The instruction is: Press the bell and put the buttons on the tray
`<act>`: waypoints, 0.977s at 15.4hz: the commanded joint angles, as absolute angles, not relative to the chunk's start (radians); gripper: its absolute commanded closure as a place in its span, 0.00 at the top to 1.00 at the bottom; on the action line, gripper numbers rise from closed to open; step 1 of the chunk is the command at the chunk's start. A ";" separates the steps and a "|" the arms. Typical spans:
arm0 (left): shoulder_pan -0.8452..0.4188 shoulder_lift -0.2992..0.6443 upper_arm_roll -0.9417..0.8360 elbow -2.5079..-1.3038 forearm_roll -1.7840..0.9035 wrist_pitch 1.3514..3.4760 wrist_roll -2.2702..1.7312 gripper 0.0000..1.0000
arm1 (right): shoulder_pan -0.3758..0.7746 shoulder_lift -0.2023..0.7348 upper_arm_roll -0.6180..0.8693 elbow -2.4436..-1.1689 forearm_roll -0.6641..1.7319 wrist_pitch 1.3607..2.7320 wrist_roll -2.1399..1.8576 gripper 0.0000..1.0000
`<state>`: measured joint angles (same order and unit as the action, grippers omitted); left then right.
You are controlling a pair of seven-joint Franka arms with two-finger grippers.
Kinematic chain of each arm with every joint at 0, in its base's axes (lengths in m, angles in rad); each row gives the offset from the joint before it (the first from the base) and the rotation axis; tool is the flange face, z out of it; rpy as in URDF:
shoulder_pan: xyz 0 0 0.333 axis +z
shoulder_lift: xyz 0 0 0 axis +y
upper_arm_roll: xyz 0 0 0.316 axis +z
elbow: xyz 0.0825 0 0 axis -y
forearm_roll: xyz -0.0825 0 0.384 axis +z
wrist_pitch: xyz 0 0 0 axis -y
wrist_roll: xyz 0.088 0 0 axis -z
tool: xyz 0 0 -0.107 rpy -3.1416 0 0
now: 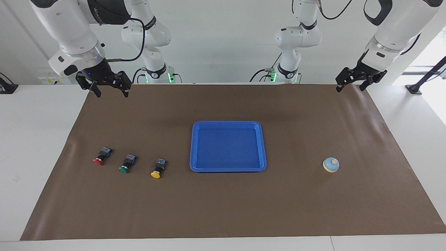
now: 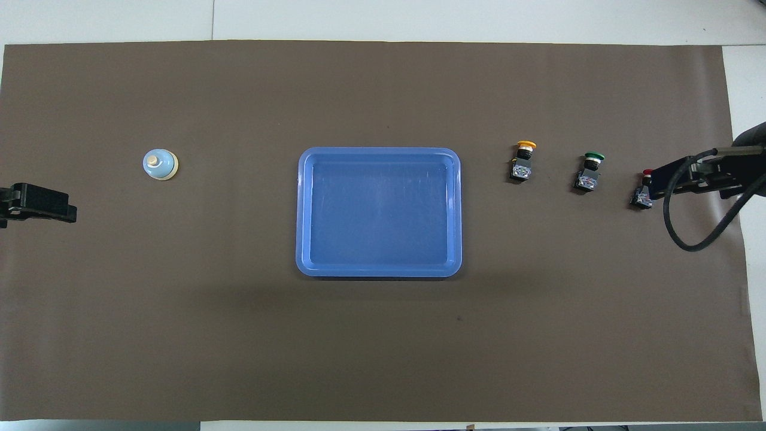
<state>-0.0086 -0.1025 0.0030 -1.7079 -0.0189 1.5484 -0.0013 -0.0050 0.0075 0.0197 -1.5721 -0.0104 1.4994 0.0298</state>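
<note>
Facing view, both claws raised, left claw [image 1: 350,85] open, right claw [image 1: 110,91] open

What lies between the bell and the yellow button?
Only the tray, with nothing in it, sits between the bell and the yellow button; the overhead view shows it best.

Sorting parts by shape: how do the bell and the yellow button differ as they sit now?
The bell is a light-blue dome standing upright with a tan knob on top; the yellow button is a black boxy body lying on its side. The bell sits toward the left arm's end of the table, the yellow button toward the right arm's. Both rest on the mat outside the tray.
</note>
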 commanded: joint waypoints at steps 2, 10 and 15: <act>-0.014 -0.109 0.006 -1.703 -0.028 1.531 -0.002 1.00 | -0.014 -0.009 0.023 -1.592 -0.003 1.505 0.009 1.00; -0.011 -0.109 0.006 -1.703 -0.028 1.531 -0.002 1.00 | -0.017 -0.008 0.023 -1.591 -0.005 1.519 0.011 1.00; -0.011 -0.109 0.006 -1.703 -0.028 1.531 -0.002 1.00 | -0.017 -0.037 0.023 -1.661 -0.005 1.593 0.005 1.00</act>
<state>-0.0087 -0.1025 0.0017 -1.7079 -0.0189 1.5484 -0.0012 -0.0052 0.0058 0.0193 -1.5819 -0.0104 1.5250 0.0298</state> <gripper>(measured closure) 0.000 0.000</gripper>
